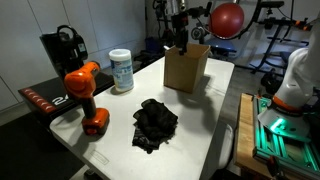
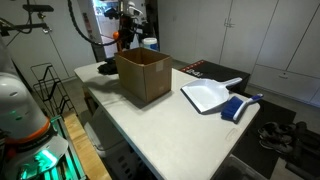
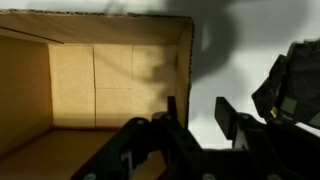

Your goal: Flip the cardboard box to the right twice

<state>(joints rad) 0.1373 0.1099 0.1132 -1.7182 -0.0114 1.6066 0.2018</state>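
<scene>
The cardboard box point(image 1: 186, 68) stands on the white table point(image 1: 215, 110) with its open side up; it also shows in an exterior view point(image 2: 143, 76). In the wrist view I look down into its brown inside point(image 3: 90, 85). My gripper point(image 3: 196, 105) is open and straddles the box's right wall: one finger is inside the box, the other outside over the table. It holds nothing. In one exterior view the gripper point(image 1: 182, 42) point(image 2: 124, 42) hangs at the near top edge of the box, in the other at the far one.
An orange drill point(image 1: 85, 95), a white canister point(image 1: 121, 70) and a black crumpled cloth point(image 1: 155, 122) lie on the table near the box. The cloth shows in the wrist view point(image 3: 290, 85). A white dustpan point(image 2: 207, 96) with a blue brush point(image 2: 240, 105) lies on the other side.
</scene>
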